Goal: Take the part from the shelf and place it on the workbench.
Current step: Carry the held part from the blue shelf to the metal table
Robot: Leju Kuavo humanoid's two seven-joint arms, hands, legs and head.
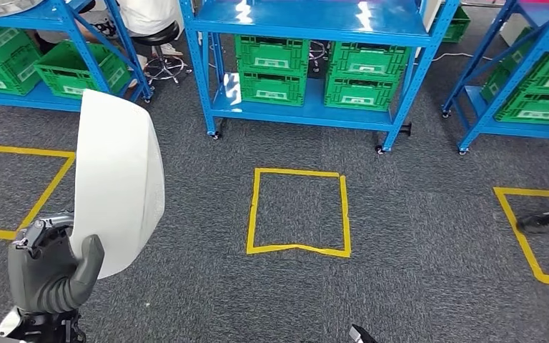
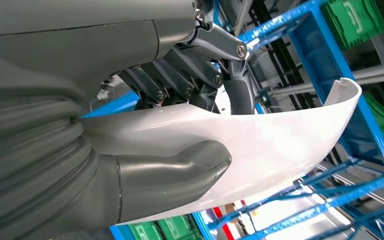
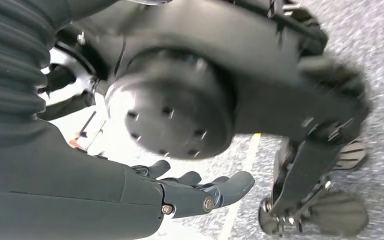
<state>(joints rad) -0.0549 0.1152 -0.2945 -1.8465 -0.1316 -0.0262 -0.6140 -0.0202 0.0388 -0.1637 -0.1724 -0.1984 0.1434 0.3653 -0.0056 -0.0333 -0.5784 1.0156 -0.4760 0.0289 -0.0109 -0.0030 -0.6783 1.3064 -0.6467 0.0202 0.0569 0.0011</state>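
Note:
My left hand holds a large curved white shell part upright at the left of the head view, thumb pressed on its near face. In the left wrist view the thumb lies on the white part and the darker fingers reach behind it. My right hand hangs low beside my body over grey carpet, fingers held loosely apart and holding nothing.
Blue wheeled shelves with green crates stand ahead, with more racks left and right. Yellow tape squares mark the grey carpet. A person's black shoe is at the right edge. A stool stands behind the left rack.

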